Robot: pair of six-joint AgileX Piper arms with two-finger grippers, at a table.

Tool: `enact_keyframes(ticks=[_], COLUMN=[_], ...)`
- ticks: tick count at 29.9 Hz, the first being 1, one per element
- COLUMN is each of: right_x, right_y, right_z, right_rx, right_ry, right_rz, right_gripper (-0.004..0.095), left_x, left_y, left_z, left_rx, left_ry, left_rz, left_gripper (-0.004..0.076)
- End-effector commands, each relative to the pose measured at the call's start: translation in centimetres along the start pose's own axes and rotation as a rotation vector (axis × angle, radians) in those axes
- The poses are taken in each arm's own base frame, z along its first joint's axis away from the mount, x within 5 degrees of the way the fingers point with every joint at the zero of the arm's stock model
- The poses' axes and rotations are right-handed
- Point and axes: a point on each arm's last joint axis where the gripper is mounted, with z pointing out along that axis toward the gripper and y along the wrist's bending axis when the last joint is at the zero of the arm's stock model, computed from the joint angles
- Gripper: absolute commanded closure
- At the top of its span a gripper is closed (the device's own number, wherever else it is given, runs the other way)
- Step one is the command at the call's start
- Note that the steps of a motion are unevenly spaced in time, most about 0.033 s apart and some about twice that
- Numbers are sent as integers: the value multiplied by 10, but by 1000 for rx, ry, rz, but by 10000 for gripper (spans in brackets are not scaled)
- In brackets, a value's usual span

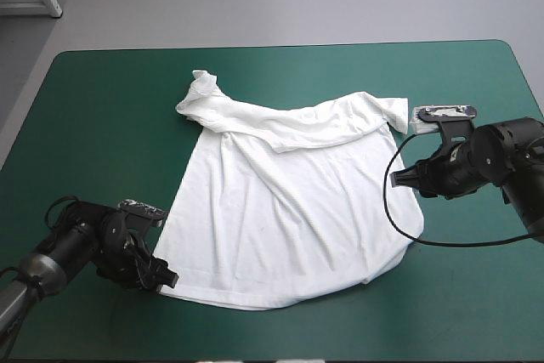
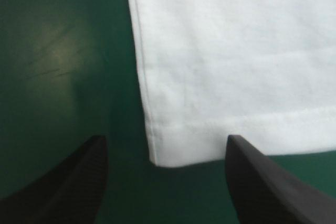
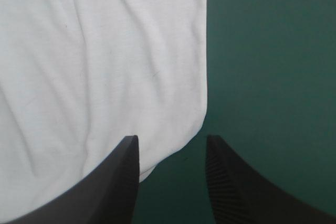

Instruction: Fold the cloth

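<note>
White T-shirt [image 1: 289,201] spread on teal-green cover [image 1: 102,125]

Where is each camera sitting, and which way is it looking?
High view: above and behind the robot, looking forward and down at the table and the spread T-shirt; both arms show, with the left gripper and the right gripper.
Left wrist view: on the left wrist, looking along its open fingers at a hem corner of the T-shirt.
Right wrist view: on the right wrist, looking along its open fingers at an edge of the T-shirt.
Shared: all three views show the white T-shirt on the teal-green cover.
</note>
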Motion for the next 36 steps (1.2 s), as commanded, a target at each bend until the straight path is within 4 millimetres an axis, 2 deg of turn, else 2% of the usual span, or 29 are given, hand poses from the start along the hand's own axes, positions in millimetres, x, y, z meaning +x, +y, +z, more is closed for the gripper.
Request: enact_keyframes(ticks=[1, 5, 8, 10, 11, 19, 26, 30, 36], right_x=[-4, -5, -5, -3, -2, 11, 38, 46, 43], right_y=[1, 0, 0, 0, 0, -1, 1, 4, 6], right_z=[-13, -9, 7, 24, 32, 80, 110, 118, 125], right_rx=[-6, 1, 4, 8, 9, 10, -29, -63, -88], right_ry=[-71, -71, -16, 35, 57, 165, 225, 220, 206], right_rz=[-11, -23, -25, -21, -16, -5, 36, 74, 100], right_gripper=[519, 502, 457, 432, 423, 408, 408, 408, 408], left_x=[-2, -1, -2, -2, -3, -4, -4, -4, -5], left_y=[-2, -2, -2, -3, -3, -4, -4, -4, -7], left_z=[0, 4, 4, 4, 4, 4, 4, 4, 4], left_rx=[0, 2, 7, 14, 20, 30, 30, 31, 65], left_ry=[-68, -58, -71, -76, -80, -93, -101, -102, -111], left_rz=[-35, -37, -41, -37, -38, -32, -32, -33, -52], left_gripper=[287, 391, 566, 715, 729, 733, 733, 733, 733])
